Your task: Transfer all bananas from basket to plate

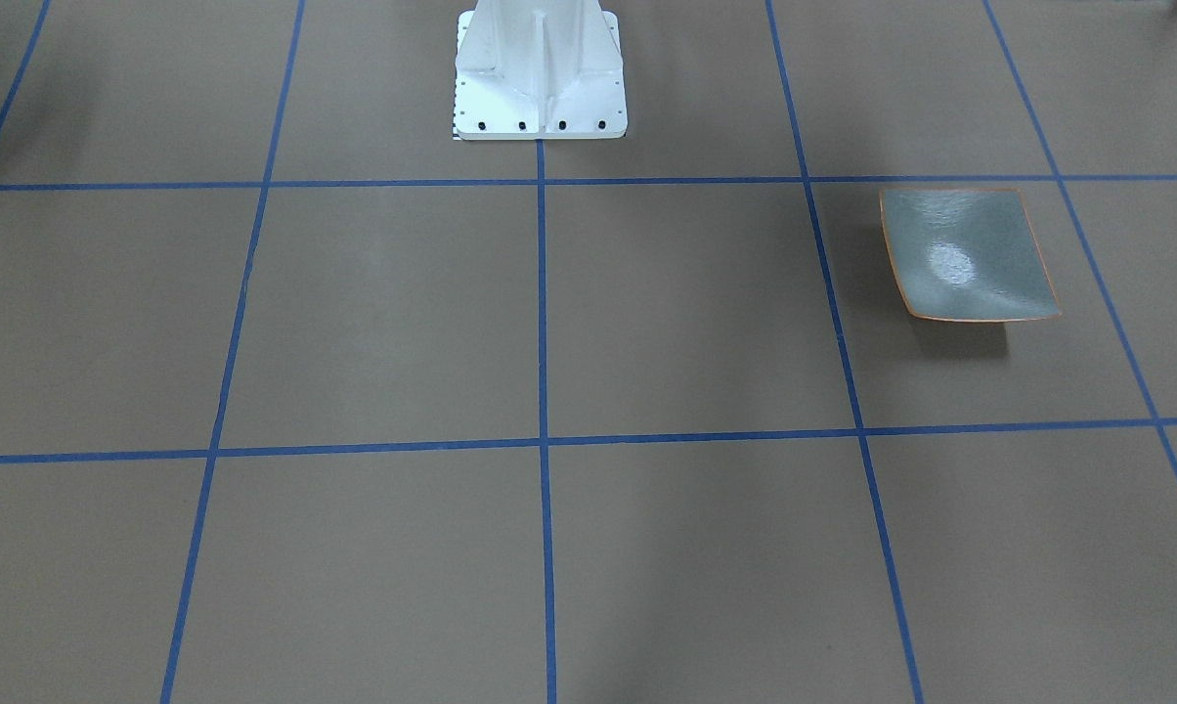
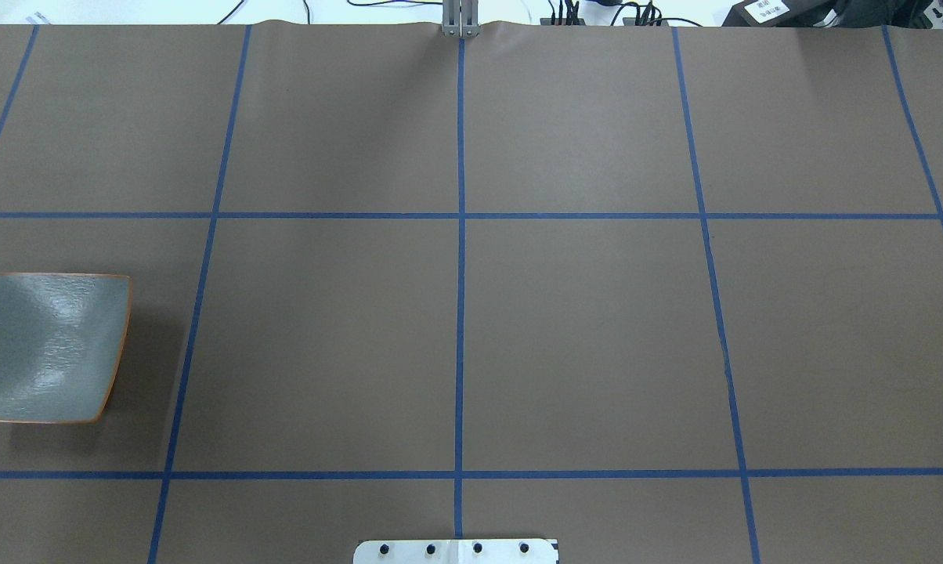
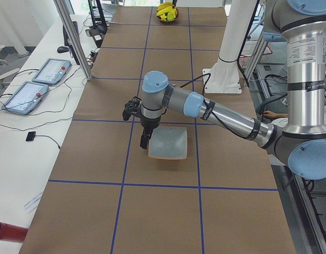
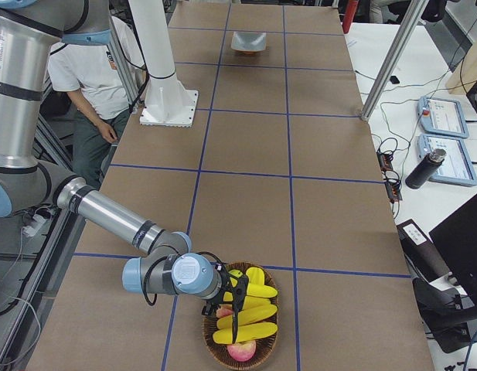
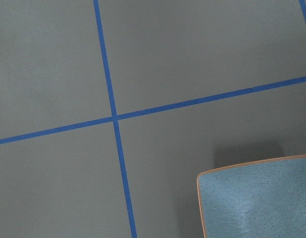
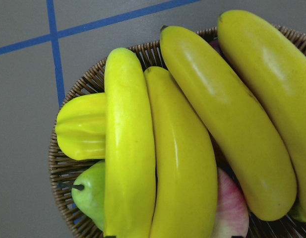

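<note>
1. Bananas (image 6: 187, 163) fill the right wrist view: four of them, smooth, glossy, bright yellow and gently curved. They lie side by side, touching along their lengths.
2. They rest in a round basket (image 6: 68, 173) of brown woven wicker, with its ribbed rim showing at the left.
3. Under and beside them are a ridged yellow star-shaped fruit (image 6: 83, 126), a green pear (image 6: 91, 191) and a pink fruit (image 6: 232, 208).
4. In the right side view the right pincer (image 4: 236, 313) points down over the bananas. It is spread, but I cannot tell whether it touches them.
5. At the opposite end, well apart from the basket, sits the plate (image 1: 965, 256). It is square, glossy and grey-green, with a thin orange rim and upturned edges.
6. The left pincer (image 3: 144, 138) hangs by the plate's rim on the side away from the robot. Its fingers are fully parted.
7. The surface (image 2: 581, 337) is a matte brown sheet that blue tape (image 2: 460, 313) divides into large squares.
8. A white pedestal (image 1: 540, 73) is bolted at the robot's edge.
</note>
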`<state>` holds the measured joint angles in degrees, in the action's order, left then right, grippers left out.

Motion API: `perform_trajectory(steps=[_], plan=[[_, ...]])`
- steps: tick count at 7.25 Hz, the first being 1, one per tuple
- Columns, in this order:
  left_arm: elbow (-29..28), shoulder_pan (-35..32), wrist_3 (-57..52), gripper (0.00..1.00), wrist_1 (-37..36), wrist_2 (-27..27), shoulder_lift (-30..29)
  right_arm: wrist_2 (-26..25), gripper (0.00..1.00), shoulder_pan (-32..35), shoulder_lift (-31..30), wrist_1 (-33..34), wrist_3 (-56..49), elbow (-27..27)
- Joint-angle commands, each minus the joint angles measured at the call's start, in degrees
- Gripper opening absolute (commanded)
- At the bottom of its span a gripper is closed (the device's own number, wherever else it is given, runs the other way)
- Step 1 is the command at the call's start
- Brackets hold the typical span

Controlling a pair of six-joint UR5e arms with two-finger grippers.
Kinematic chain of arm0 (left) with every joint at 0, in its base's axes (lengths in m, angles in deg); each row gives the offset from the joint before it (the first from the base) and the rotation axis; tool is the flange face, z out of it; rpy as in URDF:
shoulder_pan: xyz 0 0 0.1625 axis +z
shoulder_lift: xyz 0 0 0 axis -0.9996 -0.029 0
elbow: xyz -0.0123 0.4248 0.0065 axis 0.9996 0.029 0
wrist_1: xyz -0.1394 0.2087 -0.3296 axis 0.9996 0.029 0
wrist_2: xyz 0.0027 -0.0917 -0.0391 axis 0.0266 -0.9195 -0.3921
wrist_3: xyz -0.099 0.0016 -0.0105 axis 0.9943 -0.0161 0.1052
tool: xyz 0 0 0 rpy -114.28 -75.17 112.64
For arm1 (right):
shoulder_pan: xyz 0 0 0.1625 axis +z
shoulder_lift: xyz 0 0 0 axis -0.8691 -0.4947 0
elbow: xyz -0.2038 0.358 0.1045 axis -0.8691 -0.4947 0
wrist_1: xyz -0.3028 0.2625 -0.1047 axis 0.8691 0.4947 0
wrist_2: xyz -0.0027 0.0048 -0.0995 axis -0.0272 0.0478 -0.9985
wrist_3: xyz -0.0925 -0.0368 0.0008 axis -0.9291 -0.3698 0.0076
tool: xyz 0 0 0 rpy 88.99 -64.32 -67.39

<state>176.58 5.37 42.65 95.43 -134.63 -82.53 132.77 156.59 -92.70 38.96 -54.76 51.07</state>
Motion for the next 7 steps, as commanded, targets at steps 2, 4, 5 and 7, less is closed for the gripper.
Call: perform_trajectory(steps=[2,4,5,7], plan=[[0.05,0.0,-0.06,0.99,0.0,0.0,0.0,-0.36,0.49,-0.09,0.24,0.06,0.05,-0.37],[0.05,0.0,-0.06,0.99,0.0,0.0,0.0,-0.37,0.0,-0.09,0.24,0.06,0.05,-0.46],[0.05,0.0,-0.06,0.99,0.0,0.0,0.0,-0.28,0.0,-0.18,0.24,0.06,-0.03,-0.55],[0.13,0.0,-0.06,0.99,0.0,0.0,0.0,0.16,0.0,0.0,1.64,0.06,-0.04,0.32]])
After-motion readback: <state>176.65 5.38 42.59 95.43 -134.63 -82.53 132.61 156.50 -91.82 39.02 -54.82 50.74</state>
